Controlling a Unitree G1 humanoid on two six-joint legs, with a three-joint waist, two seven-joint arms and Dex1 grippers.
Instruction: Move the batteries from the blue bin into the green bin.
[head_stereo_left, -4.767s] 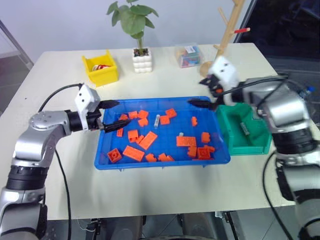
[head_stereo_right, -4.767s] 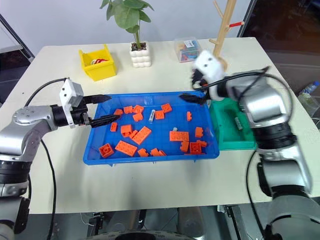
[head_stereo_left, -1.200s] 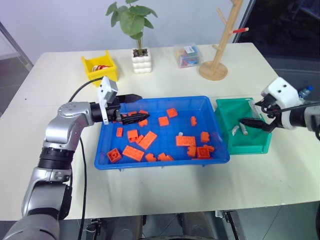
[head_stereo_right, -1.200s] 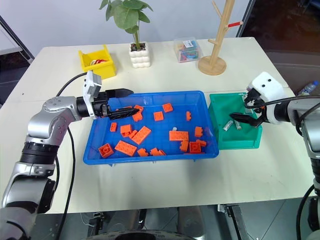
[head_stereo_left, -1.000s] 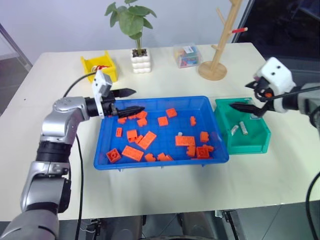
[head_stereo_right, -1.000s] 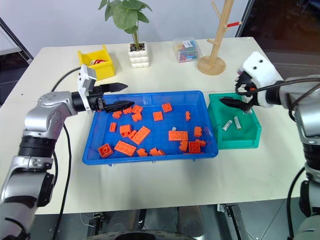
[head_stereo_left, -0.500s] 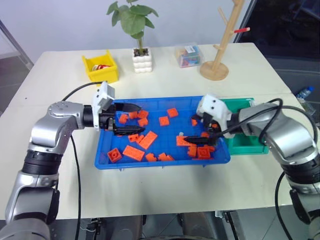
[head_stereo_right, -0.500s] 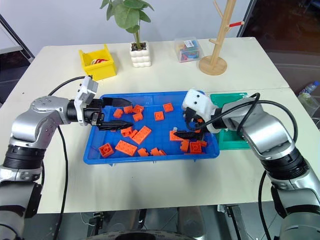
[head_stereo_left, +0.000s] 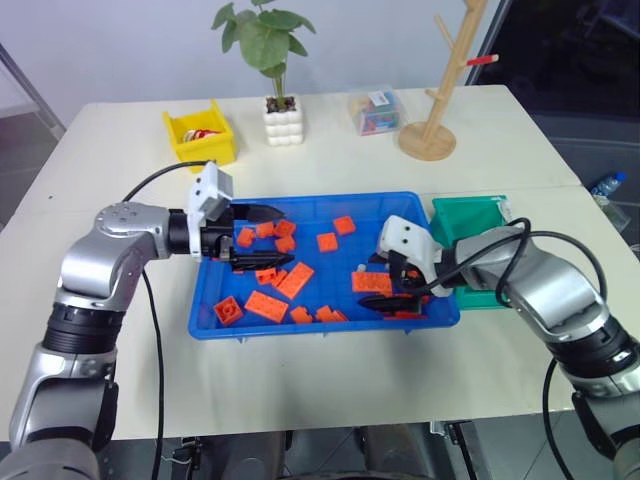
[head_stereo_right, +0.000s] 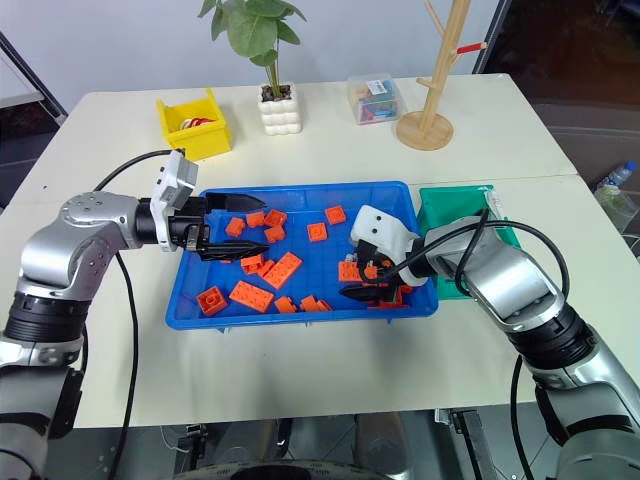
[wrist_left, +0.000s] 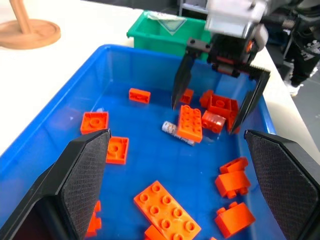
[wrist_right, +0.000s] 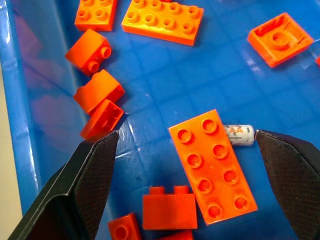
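Note:
The blue bin (head_stereo_left: 320, 330) lies mid-table, strewn with several orange bricks. One battery (wrist_right: 239, 135) lies on its floor, partly tucked under a long orange brick (wrist_right: 212, 165); it also shows in the left wrist view as a small silver battery (wrist_left: 176, 132). My right gripper (head_stereo_left: 385, 285) hangs open just above that brick and battery, near the bin's right end. My left gripper (head_stereo_left: 275, 235) is open and empty over the bin's back-left part. The green bin (head_stereo_left: 470, 212) stands to the right of the blue bin, its inside mostly hidden by my right arm.
A yellow bin (head_stereo_left: 200, 135), a potted plant (head_stereo_left: 283, 115), a clear box (head_stereo_left: 376, 110) and a wooden rack (head_stereo_left: 430, 135) stand along the back of the table. Black cables trail from both wrists.
My right gripper has swung from over the green bin leftward and down into the blue bin's right end, still open. My left gripper has moved slightly further in over the blue bin.

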